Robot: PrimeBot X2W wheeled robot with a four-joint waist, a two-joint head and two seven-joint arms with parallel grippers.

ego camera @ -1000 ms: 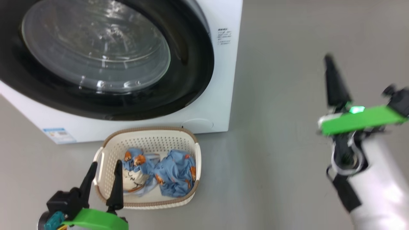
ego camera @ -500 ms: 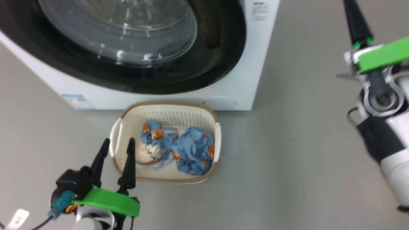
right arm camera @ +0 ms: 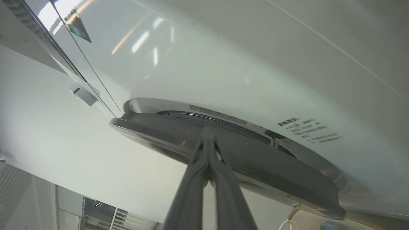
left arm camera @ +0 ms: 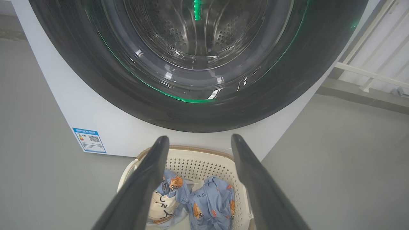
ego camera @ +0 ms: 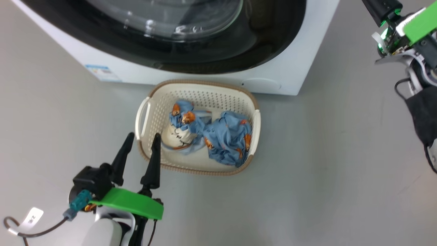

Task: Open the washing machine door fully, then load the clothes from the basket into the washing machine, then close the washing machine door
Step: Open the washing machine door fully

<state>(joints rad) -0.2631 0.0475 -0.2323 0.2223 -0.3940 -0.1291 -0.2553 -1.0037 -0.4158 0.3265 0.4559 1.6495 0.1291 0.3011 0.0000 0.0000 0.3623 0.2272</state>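
Observation:
The washing machine [ego camera: 304, 65] stands at the top of the head view, and its glossy black washing machine door [ego camera: 273, 44] stands slightly ajar. Below it on the floor sits the cream basket [ego camera: 201, 83] with the light-blue bear-print clothes [ego camera: 225, 136] inside. My left gripper [ego camera: 143, 136] is open and empty, just left of the basket's near-left corner. In the left wrist view my left gripper [left arm camera: 199, 138] points at the basket [left arm camera: 198, 161], the clothes [left arm camera: 211, 204] and the door [left arm camera: 96, 64]. My right gripper [right arm camera: 208, 138] is shut, its tips at the door's [right arm camera: 255, 163] outer rim.
Grey floor lies on every side of the basket. A blue label [ego camera: 102, 72] marks the machine's lower left front. A white railing [left arm camera: 374, 73] stands to the machine's right. A cable with a white tag [ego camera: 32, 217] trails from my left arm.
The head camera has shifted, so machine and basket sit further right in the picture. My right arm has moved toward the door's right edge. The left gripper keeps its place beside the basket.

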